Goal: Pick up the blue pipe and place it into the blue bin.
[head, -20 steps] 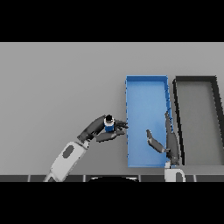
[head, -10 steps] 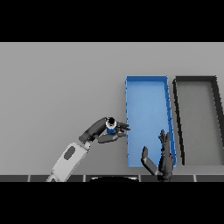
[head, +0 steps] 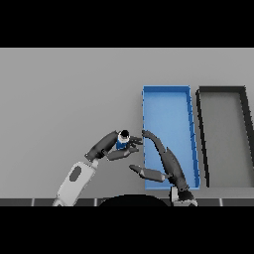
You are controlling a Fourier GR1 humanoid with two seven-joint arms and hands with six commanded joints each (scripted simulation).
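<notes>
The blue pipe is a short blue piece with a dark opening at its top, held just left of the blue bin. My left hand is shut on it, fingers and thumb curled round it above the table. My right hand is open over the bin's near left corner. Its straight fingers point up and to the left, ending a short way right of the pipe without touching it, and its thumb sticks out to the left.
A dark grey bin stands right beside the blue bin, on its right. Both bins run lengthwise away from me. Grey tabletop stretches to the left and far side.
My right hand has risen from the bin's near edge and swung left, its fingers now reaching toward the pipe. The left hand with the pipe has barely moved.
</notes>
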